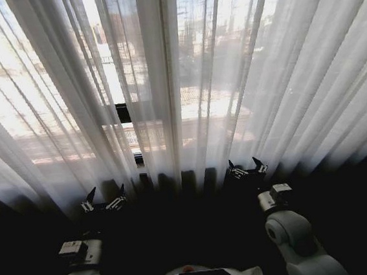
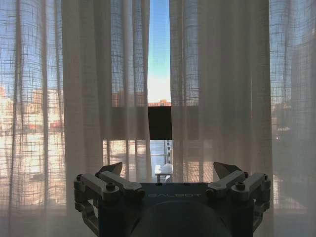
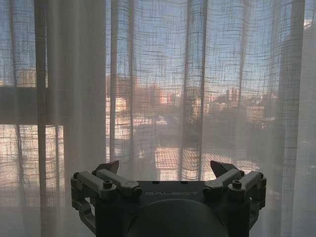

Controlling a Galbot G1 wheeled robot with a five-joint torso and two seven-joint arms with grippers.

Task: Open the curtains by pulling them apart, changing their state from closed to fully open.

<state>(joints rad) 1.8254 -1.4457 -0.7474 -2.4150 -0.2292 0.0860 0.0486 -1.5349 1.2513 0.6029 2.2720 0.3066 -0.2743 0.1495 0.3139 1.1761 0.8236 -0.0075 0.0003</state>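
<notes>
Low before the nearly closed curtains (image 1: 165, 81), left gripper (image 1: 103, 198) and right gripper (image 1: 245, 167) hold jaws wide.

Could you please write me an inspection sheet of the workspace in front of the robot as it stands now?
Surface: nothing seen; the floor below is in dark shadow.
Job's things: the curtains hang nearly closed; a narrow gap between panels shows in the left wrist view.
Clutter: nothing seen.
Grippers: left gripper open, low before the curtains, holding nothing; right gripper open, low before the curtains, holding nothing.
Cables: nothing seen.
Surroundings: dark window frame visible through the gap; buildings and sky behind the sheer fabric.
</notes>
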